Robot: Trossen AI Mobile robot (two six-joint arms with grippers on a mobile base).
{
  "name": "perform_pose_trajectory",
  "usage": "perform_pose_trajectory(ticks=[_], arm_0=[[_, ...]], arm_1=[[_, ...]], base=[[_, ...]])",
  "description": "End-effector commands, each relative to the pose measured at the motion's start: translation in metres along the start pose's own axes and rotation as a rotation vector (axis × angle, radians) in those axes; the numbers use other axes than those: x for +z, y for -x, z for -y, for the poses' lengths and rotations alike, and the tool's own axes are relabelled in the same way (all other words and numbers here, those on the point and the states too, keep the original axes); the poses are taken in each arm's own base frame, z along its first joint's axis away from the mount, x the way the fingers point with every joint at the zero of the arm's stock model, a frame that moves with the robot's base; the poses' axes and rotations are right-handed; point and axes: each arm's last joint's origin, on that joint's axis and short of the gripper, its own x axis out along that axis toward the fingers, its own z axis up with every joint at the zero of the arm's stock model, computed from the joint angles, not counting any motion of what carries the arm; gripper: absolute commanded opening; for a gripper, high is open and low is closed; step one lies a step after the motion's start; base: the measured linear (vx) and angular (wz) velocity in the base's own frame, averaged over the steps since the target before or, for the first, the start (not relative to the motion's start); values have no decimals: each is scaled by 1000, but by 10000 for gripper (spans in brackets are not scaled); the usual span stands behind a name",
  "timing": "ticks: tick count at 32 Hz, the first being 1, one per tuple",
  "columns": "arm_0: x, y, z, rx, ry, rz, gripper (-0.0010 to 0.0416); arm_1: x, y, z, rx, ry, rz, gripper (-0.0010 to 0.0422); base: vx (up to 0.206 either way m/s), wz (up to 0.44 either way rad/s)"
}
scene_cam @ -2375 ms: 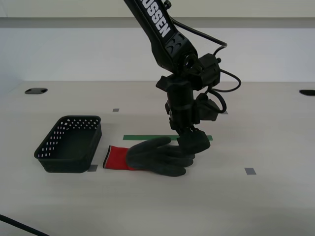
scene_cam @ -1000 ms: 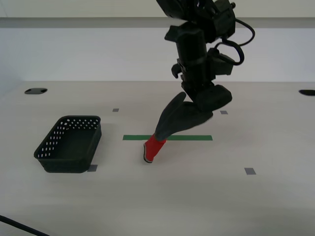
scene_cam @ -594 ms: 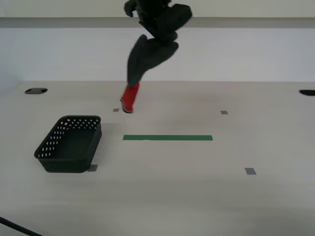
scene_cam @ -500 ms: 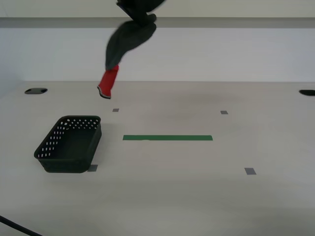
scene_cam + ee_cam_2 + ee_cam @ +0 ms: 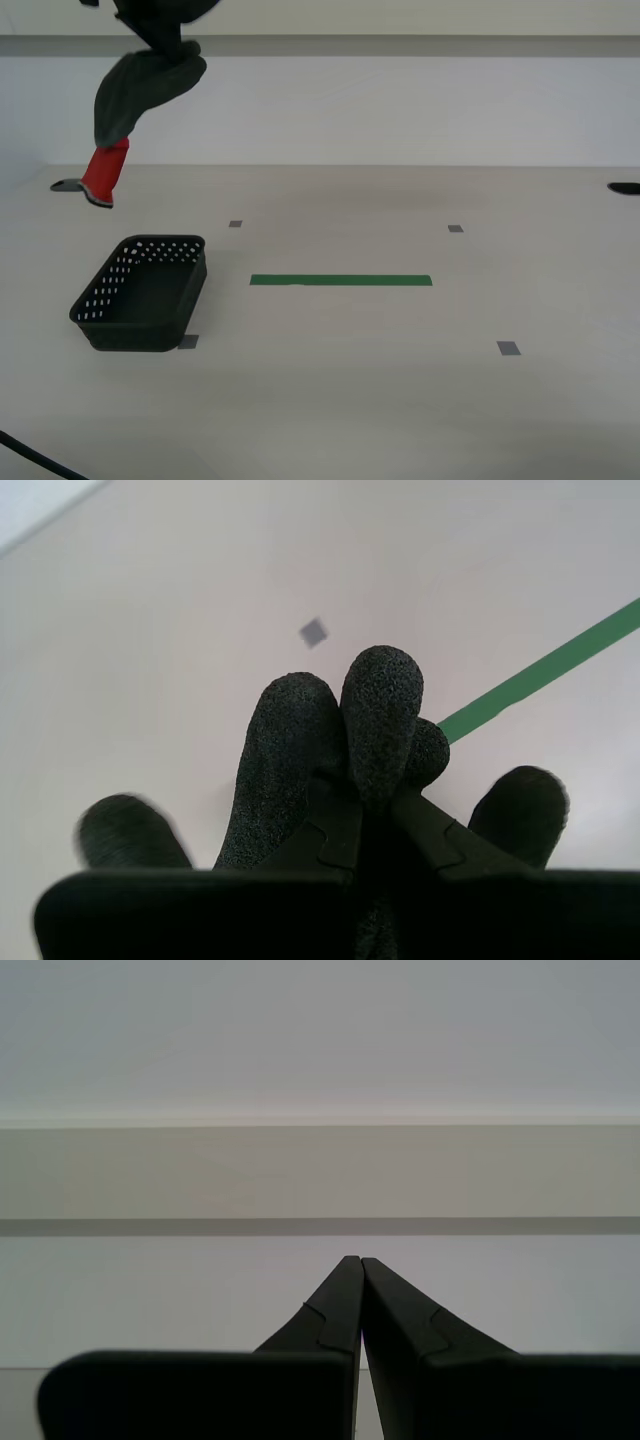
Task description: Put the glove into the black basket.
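Observation:
The glove [image 5: 140, 85] hangs in the air at the exterior view's upper left, dark grey fingers up and red cuff [image 5: 104, 172] down. It hangs above the black basket [image 5: 140, 295] and a little behind it. My second gripper [image 5: 362, 780] is shut on the glove's fingers [image 5: 375, 705]; in the exterior view it is mostly cut off by the top edge. The basket stands empty on the table at the exterior view's left. My first gripper [image 5: 358, 1260] is shut, holds nothing and faces the wall.
A green tape strip [image 5: 340, 281] lies mid-table, and it also shows in the second wrist view [image 5: 540, 670]. Small grey tape squares [image 5: 508, 348] dot the surface. Black cable holes [image 5: 70, 185] sit at the table's back corners. A cable crosses the bottom left corner.
My second gripper lifted the glove off the table by its fingers and carried it up and to the exterior view's left, from over the green strip to above the basket.

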Motion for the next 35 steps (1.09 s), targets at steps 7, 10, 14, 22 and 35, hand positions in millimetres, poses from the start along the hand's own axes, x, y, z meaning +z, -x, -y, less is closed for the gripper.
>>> perform_pose_trajectory(ticks=[7,10,14,22,35], arm_0=[[0,0,0,0,0,-1,1],[0,0,0,0,0,-7,1],[-1,0,0,0,0,-11,1],[-2,0,0,0,0,-23,0],[-4,0,0,0,0,-45,1]], arm_1=[[-65,-82,0,-17,75,-101,-1],[-89,-104,5,-47,126,-99,-1],[-108,-118,5,-41,171,-103,-1],[-128,-165,4,-58,237,-201,-1],[-141,-201,5,-65,270,-252,8]], base=[[0,0],[0,0],[0,0],[0,0],[0,0]])
